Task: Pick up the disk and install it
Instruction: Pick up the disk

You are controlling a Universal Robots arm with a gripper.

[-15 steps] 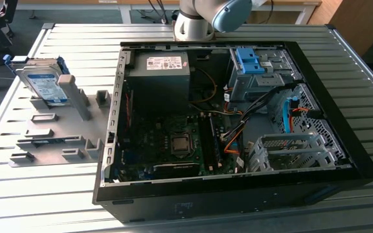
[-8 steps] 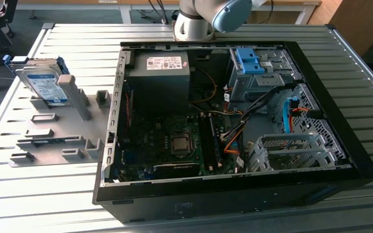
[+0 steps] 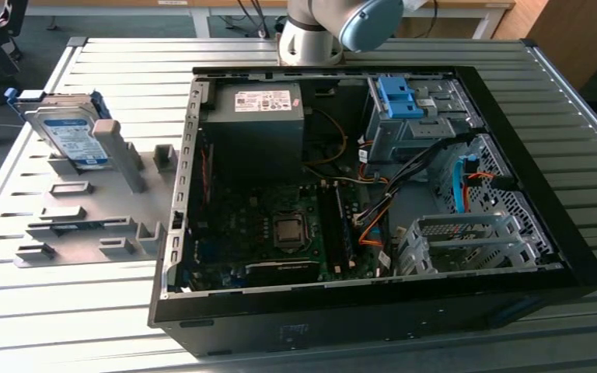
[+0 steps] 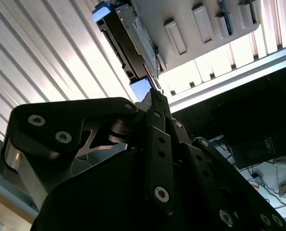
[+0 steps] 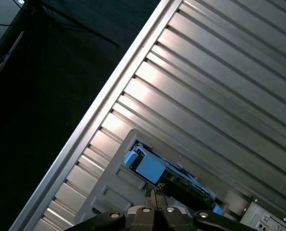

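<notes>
In the exterior view, the disk [image 3: 66,129] stood on edge, tilted, in a slot of the grey holder plate [image 3: 81,225] in the upper part of the frame at the exterior view's left. Its white-and-blue label faced the camera, its print too small to read, and its blue rails showed along the top edge. The holder lay on the slatted metal counter [image 3: 29,326], just beside the wall of the open black computer case [image 3: 382,318], with bare slats around its other sides. Inside the case, the grey metal box [image 3: 257,132] carried a white sticker [image 3: 262,99], also illegible, and a bare blue bracket [image 3: 397,97] sat in the bay at the upper right. The arm [image 3: 325,31] rose at the top edge, behind the case. In the second wrist view, the hand [image 4: 155,95] was narrow, its fingertips drawn together on nothing, the tip close to a blue corner of the disk [image 4: 126,43], which showed edge-on against the holder [image 4: 200,24]; I could not tell whether they touched. In the first wrist view, the hand [image 5: 152,193] pointed at the disk [image 5: 167,175], with open counter slats [image 5: 219,72] beyond it and the counter's edge dropping to dark floor [image 5: 37,96].
</notes>
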